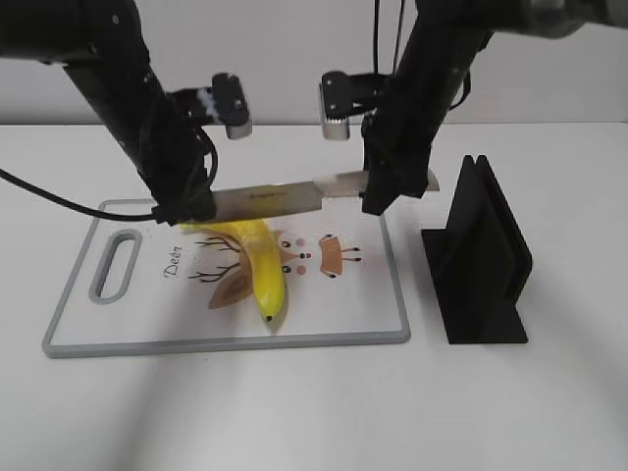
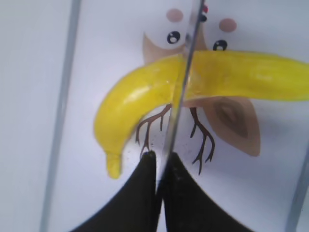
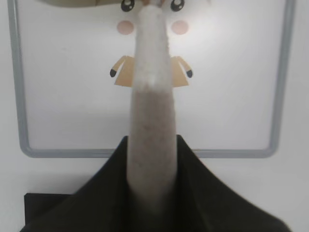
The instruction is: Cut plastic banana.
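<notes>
Both arms on one knife (image 1: 294,199), held level across the board (image 1: 392,329).

Right gripper (image 1: 383,191) clamped on the handle end; in its wrist view the pale handle (image 3: 153,121) runs straight out at 12 o'clock from between the dark fingers (image 3: 203,193).

Left gripper (image 1: 186,208) pinches the blade's far end. Wrist view: the two fingers (image 2: 140,193) pressed together on the thin steel, blade (image 2: 181,87) seen edge-on, running toward 12.

Banana (image 1: 260,265) lies on the board, left of centre, over the printed deer. From the room, stem end tucked under the blade near the left gripper, dark tip pointing to 6 o'clock, toward the board's near edge.

Left wrist view shows the blade crossing the banana (image 2: 193,82) about mid-length, the short stem hanging to 7 o'clock. Whether the edge touches the skin or sits just above it, I cannot tell; no split visible.

Black stand (image 1: 481,260) at 3 o'clock of the board, apart from it, empty slot.

Judgement: cutting step in hand, knife lined up, cut not made.

Next move calls for the left gripper to open and let go of the blade. Uneven descent would tilt the blade or roll the banana; it is glossy and curved, likely to slide.
</notes>
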You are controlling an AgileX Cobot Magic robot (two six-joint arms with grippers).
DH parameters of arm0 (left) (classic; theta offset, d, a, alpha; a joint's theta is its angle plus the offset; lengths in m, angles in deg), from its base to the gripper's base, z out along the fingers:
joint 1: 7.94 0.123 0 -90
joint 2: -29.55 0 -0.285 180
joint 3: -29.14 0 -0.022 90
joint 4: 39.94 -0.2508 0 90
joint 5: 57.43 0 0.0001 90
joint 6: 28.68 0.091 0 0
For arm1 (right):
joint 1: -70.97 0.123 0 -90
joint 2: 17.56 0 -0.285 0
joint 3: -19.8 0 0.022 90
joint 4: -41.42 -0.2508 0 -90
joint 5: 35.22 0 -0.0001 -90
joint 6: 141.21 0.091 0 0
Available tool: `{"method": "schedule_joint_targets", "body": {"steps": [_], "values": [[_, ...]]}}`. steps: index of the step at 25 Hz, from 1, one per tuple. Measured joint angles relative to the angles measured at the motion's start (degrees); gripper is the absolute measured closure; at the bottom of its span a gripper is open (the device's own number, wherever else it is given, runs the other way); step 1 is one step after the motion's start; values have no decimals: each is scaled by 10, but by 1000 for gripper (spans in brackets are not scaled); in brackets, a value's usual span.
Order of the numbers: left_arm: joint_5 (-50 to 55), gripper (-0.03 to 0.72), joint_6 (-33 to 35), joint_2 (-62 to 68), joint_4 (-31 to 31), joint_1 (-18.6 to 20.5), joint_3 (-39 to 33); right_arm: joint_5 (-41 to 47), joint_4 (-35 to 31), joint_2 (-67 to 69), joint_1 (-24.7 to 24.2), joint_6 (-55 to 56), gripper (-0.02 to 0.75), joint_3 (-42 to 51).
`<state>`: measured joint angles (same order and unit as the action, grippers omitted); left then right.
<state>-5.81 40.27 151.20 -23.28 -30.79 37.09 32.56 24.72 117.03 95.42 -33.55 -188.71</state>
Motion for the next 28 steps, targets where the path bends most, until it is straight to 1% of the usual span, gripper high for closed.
{"method": "schedule_joint_targets", "body": {"steps": [6, 11, 13, 15, 16, 17, 19, 20, 21, 23, 26, 28], "values": [[19, 682, -1, -84, -7, -1, 0, 2, -7, -75, 1, 0, 566, 0], [21, 682, -1, -93, -7, -1, 0, 2, -11, -83, 1, -2, 566, 0], [18, 653, -2, -93, -1, -1, 0, 3, -11, -83, 1, -2, 567, 0], [19, 561, -4, -93, 12, 1, 0, 8, -4, -83, -1, 1, 568, 0], [19, 494, -5, -93, 21, 2, 0, 9, 0, -83, -1, 3, 568, 0], [19, 396, -5, -93, 30, 3, 0, 11, 2, -83, -1, 5, 568, 0], [19, 173, -7, -93, 46, 3, 0, 11, 5, -83, -2, 7, 568, 0], [18, 103, -10, -93, 49, 3, 0, 13, 5, -83, -3, 7, 568, 0], [14, 61, -15, -96, 50, 3, -1, 16, 8, -83, -3, 7, 568, 0], [3, 33, -38, -105, 51, 7, -1, 16, 8, -84, -3, 8, 568, 0], [-7, 24, -95, -127, 41, 20, 0, 16, 8, -91, -3, 14, 568, 0], [-9, 23, -162, -144, 17, 31, 1, 17, 8, -99, -3, 28, 568, 0]]}}
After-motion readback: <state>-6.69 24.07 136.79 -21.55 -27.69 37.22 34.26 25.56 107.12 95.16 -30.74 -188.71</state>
